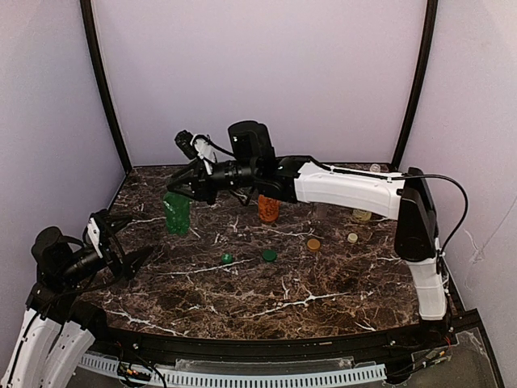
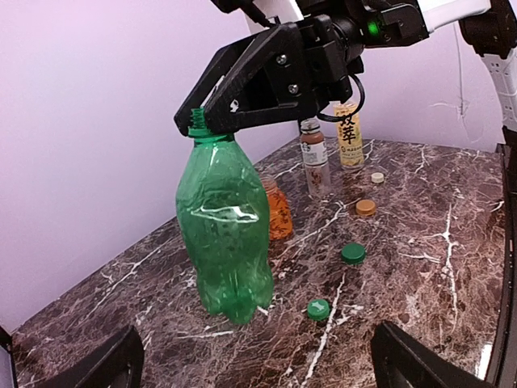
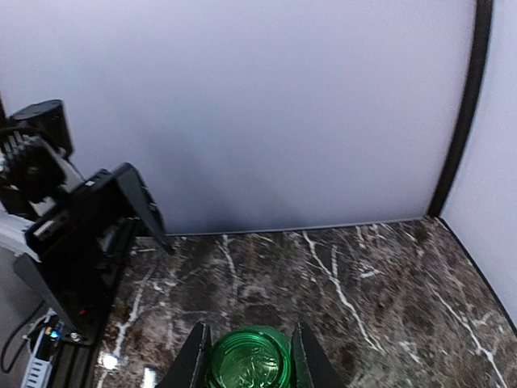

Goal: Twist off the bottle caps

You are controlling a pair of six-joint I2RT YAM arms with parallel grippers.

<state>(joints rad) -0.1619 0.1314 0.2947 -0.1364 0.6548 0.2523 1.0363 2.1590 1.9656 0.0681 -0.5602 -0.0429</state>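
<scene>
The slim green bottle (image 1: 176,212) stands upright at the back left, its threaded neck (image 2: 198,125) bare. My right gripper (image 3: 249,356) is shut on that neck from the side, a finger on each side of the mouth. My left gripper (image 1: 133,238) hangs wide open and holds nothing, a little in front of the green bottle (image 2: 222,242) and apart from it. Two green caps (image 2: 318,308) (image 2: 352,253), a golden-brown cap (image 2: 366,207) and a cream-white cap (image 2: 377,177) lie loose on the table.
The orange juice bottle (image 2: 279,212) stands to the right of the green one. The brown bottle (image 2: 313,158) and the yellow tea bottle (image 2: 349,133) stand farther right. My right arm (image 1: 347,190) stretches across the back of the marble table (image 1: 307,299). Purple walls enclose three sides.
</scene>
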